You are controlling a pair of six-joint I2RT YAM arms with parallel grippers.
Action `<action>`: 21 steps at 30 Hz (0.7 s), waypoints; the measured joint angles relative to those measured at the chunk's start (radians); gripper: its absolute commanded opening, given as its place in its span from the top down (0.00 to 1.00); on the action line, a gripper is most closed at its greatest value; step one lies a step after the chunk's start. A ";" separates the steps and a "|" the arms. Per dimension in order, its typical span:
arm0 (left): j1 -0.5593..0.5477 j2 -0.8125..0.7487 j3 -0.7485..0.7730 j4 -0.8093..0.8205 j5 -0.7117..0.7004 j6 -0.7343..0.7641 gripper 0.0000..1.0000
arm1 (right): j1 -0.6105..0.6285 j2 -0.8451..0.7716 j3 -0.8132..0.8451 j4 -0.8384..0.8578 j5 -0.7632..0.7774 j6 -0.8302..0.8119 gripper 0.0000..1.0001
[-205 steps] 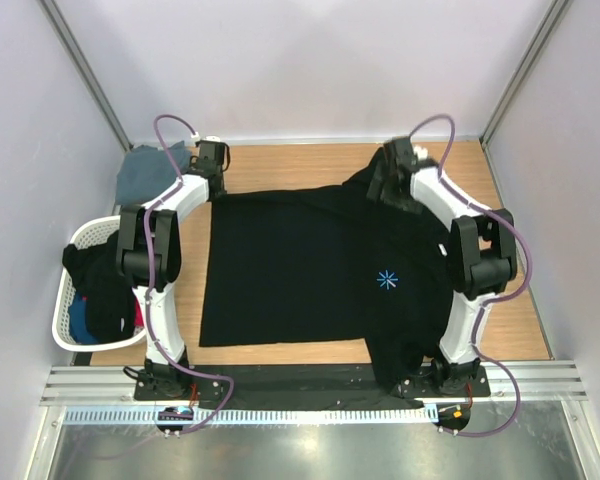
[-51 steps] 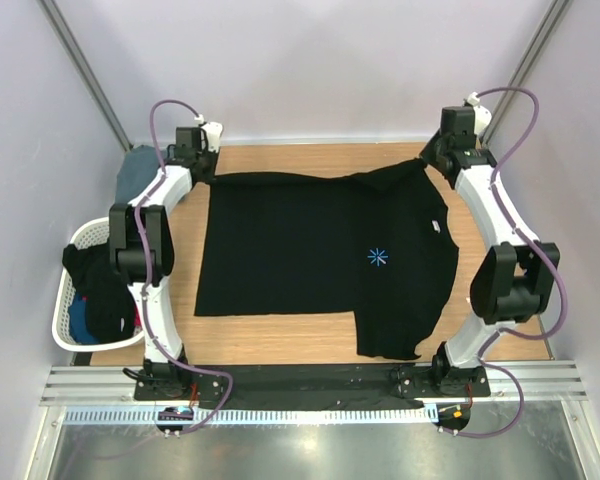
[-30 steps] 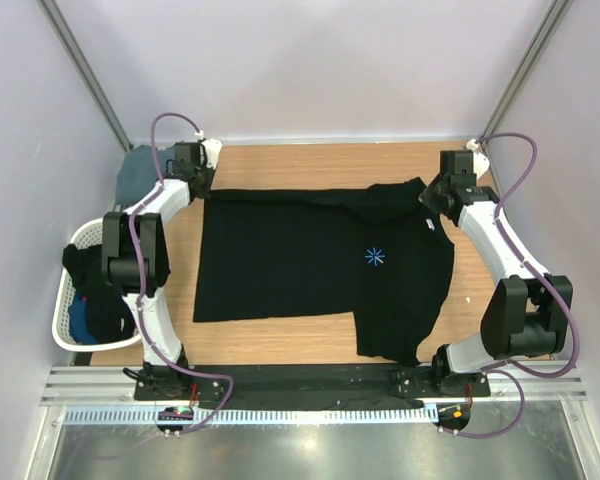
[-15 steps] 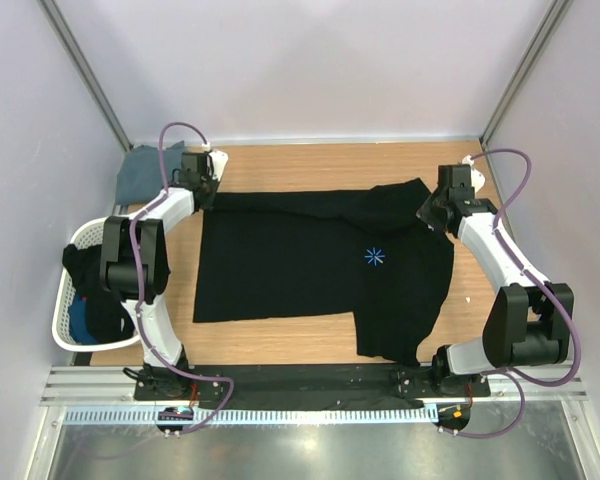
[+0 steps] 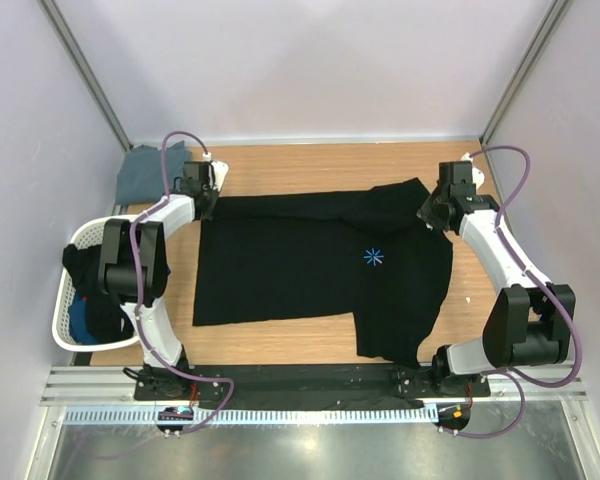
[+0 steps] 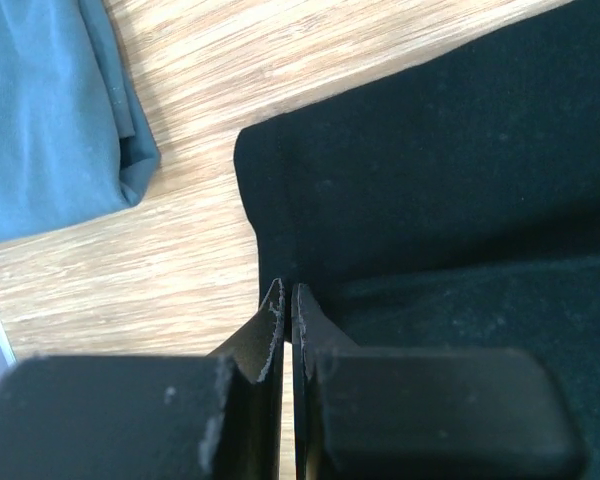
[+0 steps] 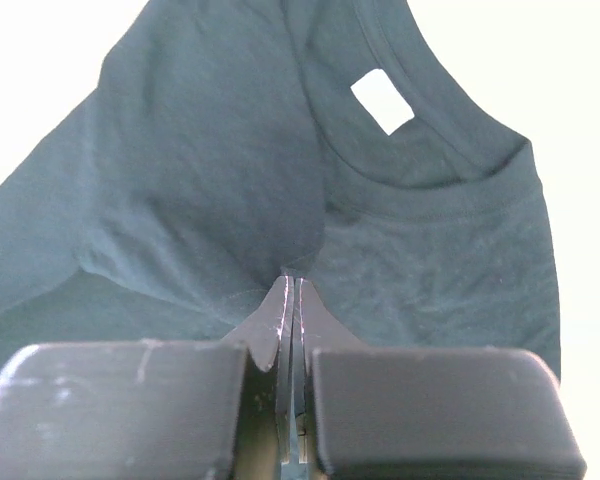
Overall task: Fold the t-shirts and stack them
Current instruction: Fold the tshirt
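Observation:
The large black t-shirt [image 5: 300,270] lies spread on the wooden table, its light-blue starburst [image 5: 374,257] facing up. My left gripper [image 5: 206,203] is at the shirt's far left corner. In the left wrist view, the left gripper [image 6: 287,290] is shut on the hem of the black t-shirt [image 6: 430,180]. My right gripper [image 5: 430,215] is at the far right, near the collar. In the right wrist view, the right gripper [image 7: 293,283] is shut on a pucker of the black t-shirt [image 7: 200,180] below the white neck label [image 7: 383,100]. The slate grey-blue t-shirt [image 5: 140,172] lies at the far left corner and shows as grey-blue cloth [image 6: 40,110] in the left wrist view.
A white laundry basket [image 5: 60,310] holding dark clothes [image 5: 100,290] stands off the table's left edge. Grey walls close in the table on three sides. Bare wood [image 5: 500,300] shows to the right of the shirt.
Both grippers have come nearer with the shirt's far edge. The right one has also shifted right, away from the grey-blue shirt. The black shirt lies about as flat as before.

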 measured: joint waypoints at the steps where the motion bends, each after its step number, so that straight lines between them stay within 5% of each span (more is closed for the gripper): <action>1: 0.000 -0.005 -0.003 0.000 -0.001 -0.001 1.00 | 0.000 0.000 0.020 -0.007 0.000 -0.006 0.99; 21: -0.025 -0.045 -0.046 -0.007 0.000 -0.003 1.00 | 0.016 -0.041 0.071 -0.055 0.015 -0.047 0.99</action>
